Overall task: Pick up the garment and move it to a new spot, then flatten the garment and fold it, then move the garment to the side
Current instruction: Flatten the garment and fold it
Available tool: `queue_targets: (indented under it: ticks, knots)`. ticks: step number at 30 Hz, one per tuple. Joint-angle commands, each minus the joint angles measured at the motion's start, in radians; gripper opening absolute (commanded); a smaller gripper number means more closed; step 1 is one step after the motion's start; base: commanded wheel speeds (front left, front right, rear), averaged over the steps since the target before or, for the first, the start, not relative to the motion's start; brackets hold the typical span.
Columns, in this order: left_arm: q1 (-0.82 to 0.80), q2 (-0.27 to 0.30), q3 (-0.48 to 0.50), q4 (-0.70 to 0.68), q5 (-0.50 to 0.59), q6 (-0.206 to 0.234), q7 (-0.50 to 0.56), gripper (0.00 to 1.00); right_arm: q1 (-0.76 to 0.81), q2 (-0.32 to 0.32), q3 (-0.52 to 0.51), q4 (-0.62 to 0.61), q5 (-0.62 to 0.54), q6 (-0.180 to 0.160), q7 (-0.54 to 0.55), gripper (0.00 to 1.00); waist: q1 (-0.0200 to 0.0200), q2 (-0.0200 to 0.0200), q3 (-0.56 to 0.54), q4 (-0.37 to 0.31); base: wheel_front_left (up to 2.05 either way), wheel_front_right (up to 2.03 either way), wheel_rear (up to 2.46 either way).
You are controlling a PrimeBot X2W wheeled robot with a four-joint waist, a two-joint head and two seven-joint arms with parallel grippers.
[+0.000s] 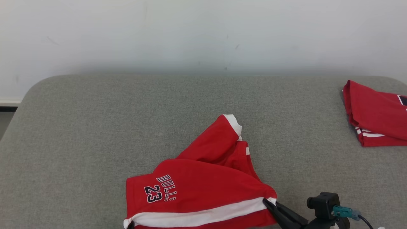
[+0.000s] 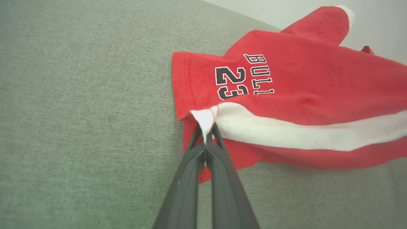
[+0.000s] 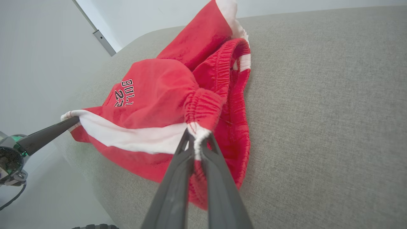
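Garment: the red shorts [image 1: 203, 187] are lying crumpled at the lower centre of the head view, on the grey bench [image 1: 79, 143].
Left grip: the left end effector [image 2: 206, 132] is pinching the white stripe's hem corner, jaws closed on cloth.
Right grip: the right end effector [image 3: 197, 140] is clamping the waistband's white end.
Progress: pickup is only beginning; moving, flattening, folding and setting aside are all waiting.
Surroundings: a folded red garment [image 1: 378, 117] is sitting at the upper right, well apart and seemingly not obstructing.
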Motion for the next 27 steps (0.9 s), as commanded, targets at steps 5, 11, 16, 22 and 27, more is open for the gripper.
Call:
queue_targets:
  ticks: [5, 11, 16, 22, 27]
  knots:
    - [0.015, 0.021, -0.006, -0.001, 0.028, 0.014, -0.009, 0.0, 0.008, -0.005, 0.019, 0.011, 0.008, -0.003, -0.002, 0.0, 0.0, 0.0, -0.014, -0.009, 0.0, 0.0, 0.0]
    - [-0.004, 0.018, -0.013, -0.018, 0.022, 0.009, -0.018, 0.0, 0.003, 0.006, 0.02, 0.008, 0.042, -0.003, -0.02, 0.0, 0.0, 0.0, -0.021, -0.011, 0.0, 0.0, 0.0]
    - [-0.113, 0.056, -0.02, -0.103, 0.042, 0.007, 0.011, 0.0, -0.062, -0.006, -0.014, -0.024, 0.1, -0.003, -0.003, 0.0, 0.0, 0.0, -0.013, -0.014, 0.0, 0.0, 0.0]
    - [-0.323, 0.118, -0.042, -0.213, 0.061, 0.001, 0.104, 0.0, -0.217, -0.03, -0.072, -0.07, 0.164, -0.003, 0.036, 0.0, 0.0, 0.0, 0.04, -0.038, 0.0, 0.0, 0.0]
    - [-0.628, 0.172, -0.074, -0.271, 0.008, 0.0, 0.23, 0.0, -0.462, -0.022, -0.142, -0.053, 0.243, -0.003, 0.105, 0.0, 0.0, 0.0, 0.152, -0.075, 0.0, 0.0, 0.0]
